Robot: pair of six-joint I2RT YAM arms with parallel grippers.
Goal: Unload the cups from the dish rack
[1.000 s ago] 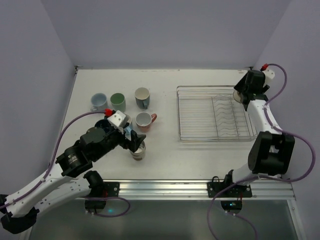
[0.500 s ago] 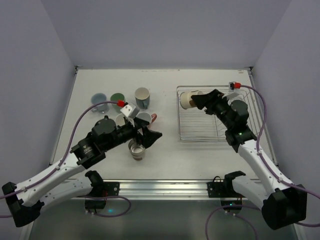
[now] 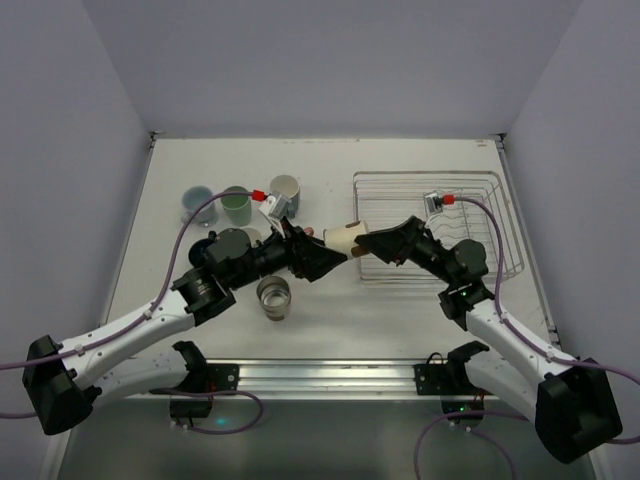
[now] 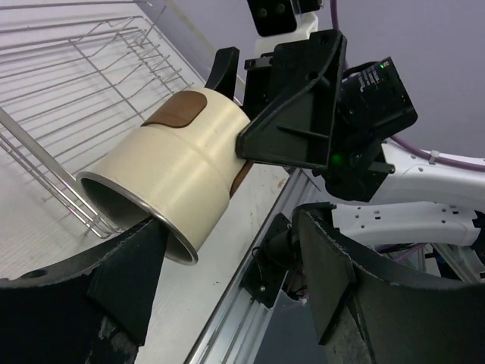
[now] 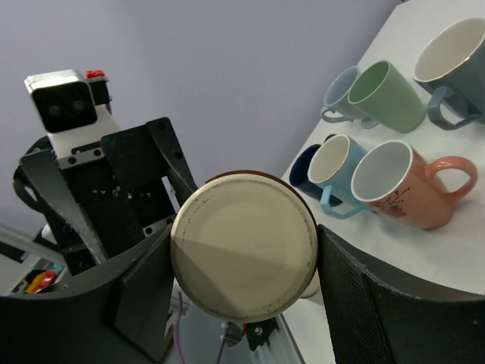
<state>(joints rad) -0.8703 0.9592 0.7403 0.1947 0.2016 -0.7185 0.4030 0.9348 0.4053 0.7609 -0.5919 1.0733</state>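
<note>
**Beige cup in mid-air between the two grippers**

At the far left of the counter (image 3: 330, 160), a light blue cup (image 3: 196, 203) and a green cup (image 3: 236, 205) stand side by side. A grey-blue mug (image 3: 285, 190) stands just to their right. Nearer, the right wrist view shows a salmon-pink mug (image 5: 402, 186) beside a small blue mug (image 5: 333, 171), with a dark blue cup (image 5: 307, 171) just behind that one. A grey tumbler (image 3: 273, 297) stands alone towards the near edge, close to the left arm.

The left gripper (image 4: 227, 231) reaches rightward with its jaws spread, one finger on each side of the open mouth of the beige cup (image 4: 170, 171). A gap shows at one finger. Whether the other finger touches the rim cannot be told from the wrist view.

The beige cup lies on its side in the air above the counter, just left of the dish rack (image 3: 392, 222). Its mouth points left and its base points right, and it has a brown patch on its wall. The right gripper (image 3: 375, 243) is clenched on the cup's base end and carries it.

The dish rack sits on the right half of the counter, with its upright prongs on its right side.
</note>
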